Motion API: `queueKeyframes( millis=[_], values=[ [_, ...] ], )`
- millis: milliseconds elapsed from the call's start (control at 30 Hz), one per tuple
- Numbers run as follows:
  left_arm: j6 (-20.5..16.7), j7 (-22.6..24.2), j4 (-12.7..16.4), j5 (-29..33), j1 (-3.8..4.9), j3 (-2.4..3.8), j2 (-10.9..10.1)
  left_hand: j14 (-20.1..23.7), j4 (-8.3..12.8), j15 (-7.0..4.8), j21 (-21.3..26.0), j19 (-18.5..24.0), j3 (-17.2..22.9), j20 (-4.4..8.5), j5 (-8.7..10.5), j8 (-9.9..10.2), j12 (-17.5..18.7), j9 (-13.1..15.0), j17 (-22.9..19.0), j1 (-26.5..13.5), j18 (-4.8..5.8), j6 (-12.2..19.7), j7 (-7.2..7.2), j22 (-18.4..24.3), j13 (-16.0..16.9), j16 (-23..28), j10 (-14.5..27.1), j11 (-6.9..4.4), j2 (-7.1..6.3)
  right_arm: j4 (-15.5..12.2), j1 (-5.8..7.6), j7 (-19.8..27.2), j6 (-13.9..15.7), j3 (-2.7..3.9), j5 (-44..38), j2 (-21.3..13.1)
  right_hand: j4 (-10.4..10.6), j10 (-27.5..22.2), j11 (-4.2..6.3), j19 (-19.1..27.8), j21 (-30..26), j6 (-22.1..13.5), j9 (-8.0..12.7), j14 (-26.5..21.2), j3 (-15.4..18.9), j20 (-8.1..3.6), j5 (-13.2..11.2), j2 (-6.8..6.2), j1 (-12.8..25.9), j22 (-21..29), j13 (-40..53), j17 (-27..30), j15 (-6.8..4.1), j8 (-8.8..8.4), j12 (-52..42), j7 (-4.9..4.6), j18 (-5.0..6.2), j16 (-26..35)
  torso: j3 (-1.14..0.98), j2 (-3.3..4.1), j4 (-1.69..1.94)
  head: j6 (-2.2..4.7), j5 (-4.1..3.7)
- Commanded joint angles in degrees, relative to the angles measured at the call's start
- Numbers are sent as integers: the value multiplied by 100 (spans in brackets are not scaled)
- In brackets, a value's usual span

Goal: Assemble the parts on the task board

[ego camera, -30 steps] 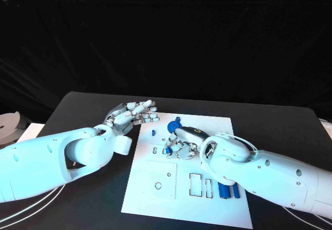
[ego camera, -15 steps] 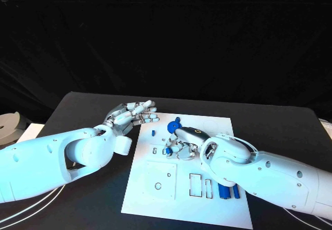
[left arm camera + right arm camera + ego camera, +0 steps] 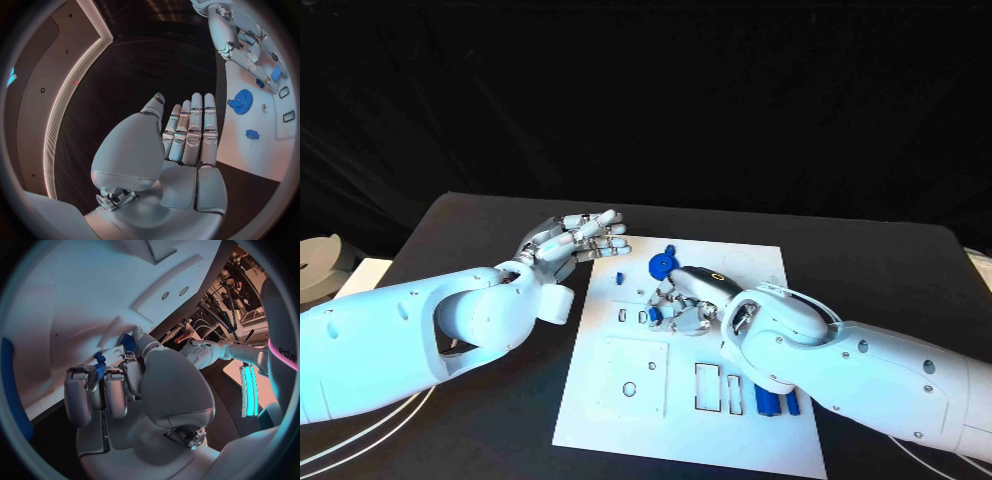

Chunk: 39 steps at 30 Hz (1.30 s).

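— Where are your hands?

— My right hand (image 3: 682,300) is above the task board (image 3: 668,420), fingers curled over the small blue parts (image 3: 651,315) in its upper half. In the right wrist view, a blue piece (image 3: 99,365) sits between my fingertips, held above the white plate. My left hand (image 3: 574,240) hovers above the black table (image 3: 473,225), just beside the board's upper left corner, fingers straight, close together and holding nothing.

— And the rest of the parts?

— A round blue gear (image 3: 659,264) lies on the board just beyond my right hand. A small blue block (image 3: 620,275) lies near it, toward my left hand. Two long blue bars (image 3: 770,401) lie side by side at the board's right edge, partly under my right forearm.
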<state>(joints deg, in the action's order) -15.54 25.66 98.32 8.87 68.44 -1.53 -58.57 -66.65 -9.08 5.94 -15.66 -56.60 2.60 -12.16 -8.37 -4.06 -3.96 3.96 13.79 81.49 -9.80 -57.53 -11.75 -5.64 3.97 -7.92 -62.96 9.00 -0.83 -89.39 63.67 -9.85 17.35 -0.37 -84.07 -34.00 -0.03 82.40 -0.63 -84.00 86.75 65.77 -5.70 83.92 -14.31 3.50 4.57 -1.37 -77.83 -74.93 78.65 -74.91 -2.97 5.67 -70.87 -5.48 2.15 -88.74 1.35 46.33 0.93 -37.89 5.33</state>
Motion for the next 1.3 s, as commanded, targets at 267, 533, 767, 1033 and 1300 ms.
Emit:
queueKeyframes(
  millis=[267, 533, 767, 1033, 1300],
  values=[
    [10, -300, -67, -67, 4, -22, -26, -859, 17, -229, -360, -642, -92, 213, 37, 13, -62, 4, 415, -75, -79, -55, 56, -163, 53, -533, -217, -157, 47, -377, -55, 955, 754, 51, 743, -326, -57, 11, 1, -198, -7, 55, -6, 554, -43, -40, 180, 84, -52, -760, -141, -1276, -20, 14, -70, 12, -45, 10, -6, -6, 0, 14, 43],
    [-10, -861, -66, -117, -2, -73, -50, -1895, -244, -629, -1541, -1580, -302, 639, 44, 2, -778, 10, 3516, -322, -29, -190, 312, -826, 519, -4282, -1179, -509, 20, -1063, -47, 1443, 1026, 192, 1205, -871, -66, 53, 3, -225, 14, 68, -9, 566, -44, -41, 211, 70, -41, -809, -83, -1325, -21, 15, -153, 14, -56, -19, 2, -36, -17, 82, 48],
    [146, -1469, -33, -126, -22, -122, 26, -2281, -721, -685, -5190, -2322, -665, 778, 26, -49, -3438, 22, 7472, -831, 391, -145, 364, -4788, 2701, -8102, -1001, -632, 209, -1530, -39, 1665, 1213, 275, 1461, -1220, -68, 63, 4, -238, 25, 73, -10, 569, -44, -41, 217, 66, -37, -833, -70, -1339, -22, 16, -172, 15, -61, -27, -30, -72, -56, 131, 99],
    [563, -2226, 10, -298, -52, -157, 241, -2335, -769, -692, -6648, -2767, -1041, 706, 14, -206, -6888, 42, 7621, -1663, 675, -179, 389, -6857, 6327, -8208, -1615, -617, 582, -1704, -34, 1815, 1374, 321, 1563, -1266, -70, 66, 4, -241, 28, 74, -10, 570, -45, -41, 221, 65, -36, -839, -67, -1342, -22, 16, -176, 16, -63, -28, -56, -114, -61, 155, 113],
    [1023, -2567, 85, -334, -62, -166, 403, -2335, -771, -665, -6884, -2869, -1265, 676, 44, -261, -7372, 42, 7621, -1971, 740, -174, 392, -7261, 6937, -8208, -1836, -583, 825, -1719, -28, 1879, 1446, 356, 1544, -1183, -72, 70, 5, -243, 30, 75, -10, 571, -48, -41, 227, 66, -36, -843, -64, -1347, -22, 15, -181, 17, -64, -31, -48, -104, -65, 161, 102]
  ],
)
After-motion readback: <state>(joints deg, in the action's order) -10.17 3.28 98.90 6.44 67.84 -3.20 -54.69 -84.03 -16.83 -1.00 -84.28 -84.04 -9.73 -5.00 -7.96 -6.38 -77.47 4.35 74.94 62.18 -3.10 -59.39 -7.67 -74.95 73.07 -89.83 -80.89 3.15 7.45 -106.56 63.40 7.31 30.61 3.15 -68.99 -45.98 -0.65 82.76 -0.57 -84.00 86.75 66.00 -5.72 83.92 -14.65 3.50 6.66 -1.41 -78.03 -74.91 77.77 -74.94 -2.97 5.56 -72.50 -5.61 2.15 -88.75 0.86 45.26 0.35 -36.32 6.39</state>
